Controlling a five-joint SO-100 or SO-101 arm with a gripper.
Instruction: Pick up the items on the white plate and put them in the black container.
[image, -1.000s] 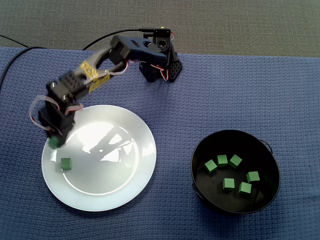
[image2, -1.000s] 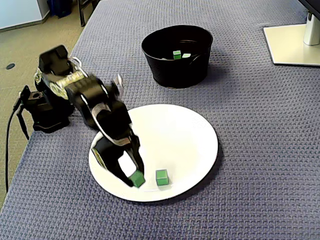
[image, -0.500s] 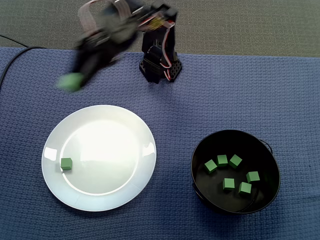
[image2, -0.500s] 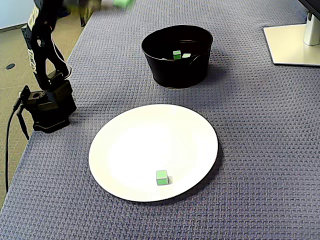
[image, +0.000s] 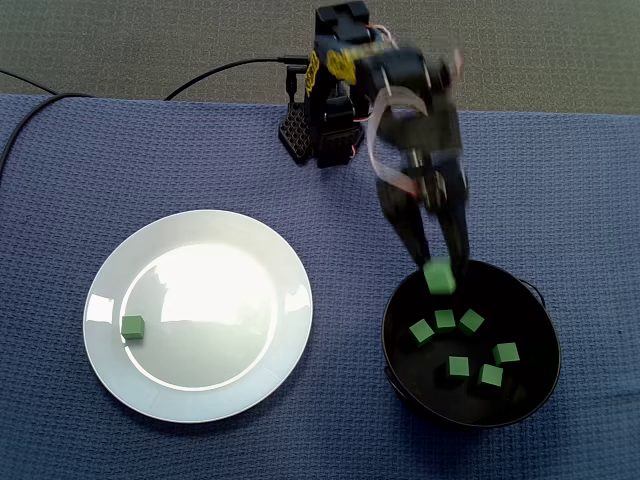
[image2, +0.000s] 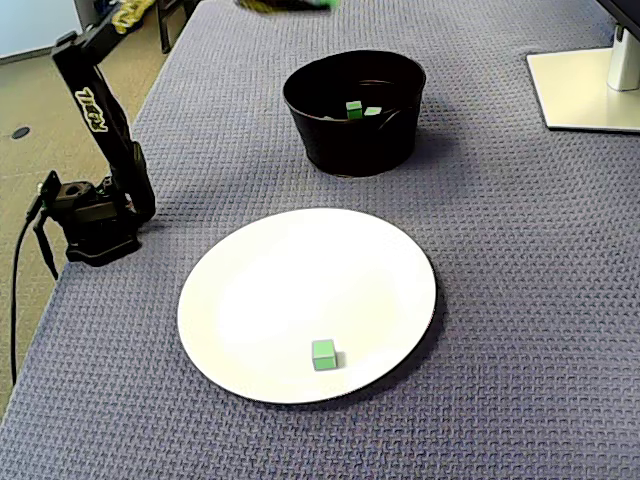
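Swung from the glossy plate (image: 220, 300), tool (image: 438, 272) clamps a green cube (image: 438, 280) over the round black container (image: 388, 335).

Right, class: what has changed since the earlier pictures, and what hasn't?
The gripper, shut on a small green cube, lifted it off the round white plate and swung it over the black round container. The other green cube on the plate and the six cubes in the container stayed put.

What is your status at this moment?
Gripper shut on green cube, over black container rim. Second cube on white plate. Nothing in the way.
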